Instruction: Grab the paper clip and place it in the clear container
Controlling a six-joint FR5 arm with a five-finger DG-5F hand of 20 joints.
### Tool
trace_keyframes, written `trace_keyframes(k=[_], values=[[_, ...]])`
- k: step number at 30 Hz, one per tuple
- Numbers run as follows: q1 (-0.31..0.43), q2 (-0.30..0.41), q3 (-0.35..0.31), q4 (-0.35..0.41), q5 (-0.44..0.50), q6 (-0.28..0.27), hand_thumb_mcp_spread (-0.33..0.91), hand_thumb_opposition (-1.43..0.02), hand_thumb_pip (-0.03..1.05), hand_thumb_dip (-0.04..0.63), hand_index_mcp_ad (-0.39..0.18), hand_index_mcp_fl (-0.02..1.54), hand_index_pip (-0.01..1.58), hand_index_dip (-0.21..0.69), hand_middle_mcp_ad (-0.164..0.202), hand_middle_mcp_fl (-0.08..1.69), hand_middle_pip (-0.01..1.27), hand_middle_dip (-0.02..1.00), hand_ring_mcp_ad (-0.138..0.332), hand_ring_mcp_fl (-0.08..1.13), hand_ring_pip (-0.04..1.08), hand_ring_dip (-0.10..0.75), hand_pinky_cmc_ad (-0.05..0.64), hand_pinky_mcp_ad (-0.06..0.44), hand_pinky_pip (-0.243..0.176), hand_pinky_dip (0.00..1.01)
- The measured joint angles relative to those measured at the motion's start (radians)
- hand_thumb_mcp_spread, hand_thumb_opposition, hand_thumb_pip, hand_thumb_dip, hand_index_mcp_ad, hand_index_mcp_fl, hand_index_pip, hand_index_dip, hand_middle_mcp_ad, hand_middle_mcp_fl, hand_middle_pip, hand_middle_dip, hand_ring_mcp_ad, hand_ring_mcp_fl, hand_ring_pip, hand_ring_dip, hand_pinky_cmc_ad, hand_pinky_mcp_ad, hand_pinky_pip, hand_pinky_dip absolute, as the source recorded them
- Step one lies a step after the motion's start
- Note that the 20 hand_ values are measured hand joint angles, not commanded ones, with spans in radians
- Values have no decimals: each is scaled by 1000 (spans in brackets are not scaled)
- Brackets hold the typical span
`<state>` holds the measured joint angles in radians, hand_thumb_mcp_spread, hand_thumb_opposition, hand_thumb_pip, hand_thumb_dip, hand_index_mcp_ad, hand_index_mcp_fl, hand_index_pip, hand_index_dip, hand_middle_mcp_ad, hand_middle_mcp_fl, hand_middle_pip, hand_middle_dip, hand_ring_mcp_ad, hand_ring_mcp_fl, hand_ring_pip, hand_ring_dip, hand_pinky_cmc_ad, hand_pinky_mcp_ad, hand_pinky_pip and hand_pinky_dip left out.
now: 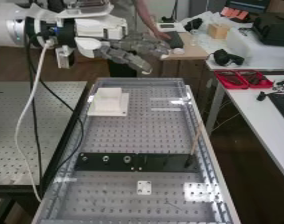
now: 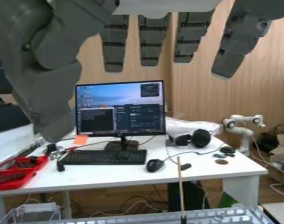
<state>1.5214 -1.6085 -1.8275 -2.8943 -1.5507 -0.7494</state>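
"Is the hand (image 1: pixel 126 57) holding anything?"
"No, its fingers hang loose and empty, top middle of the frame. The pale container (image 1: pixel 109 100) stands at upper left."
"And that thin sliver, lower middle, the paper clip (image 1: pixel 172 204)?"
"Maybe (too tiny to swear to, honestly)."

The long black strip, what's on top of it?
On the black strip, three round shiny bits sit toward one end, and a thin stick stands near the other. The strip covers whatever is under it.
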Motion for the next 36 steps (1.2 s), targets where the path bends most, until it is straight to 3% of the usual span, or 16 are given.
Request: trace_keyframes(k=[11,36], values=[[2,11,-16,16,-5,-2,272,-710,527,173,-155,21,115,-61,26,9,124,171,108,2,96,87,377,314,-75,387],[9,15,-21,20,1,0,269,-696,531,161,-155,21,103,-66,30,9,124,171,106,2,91,87,396,312,-93,386]])
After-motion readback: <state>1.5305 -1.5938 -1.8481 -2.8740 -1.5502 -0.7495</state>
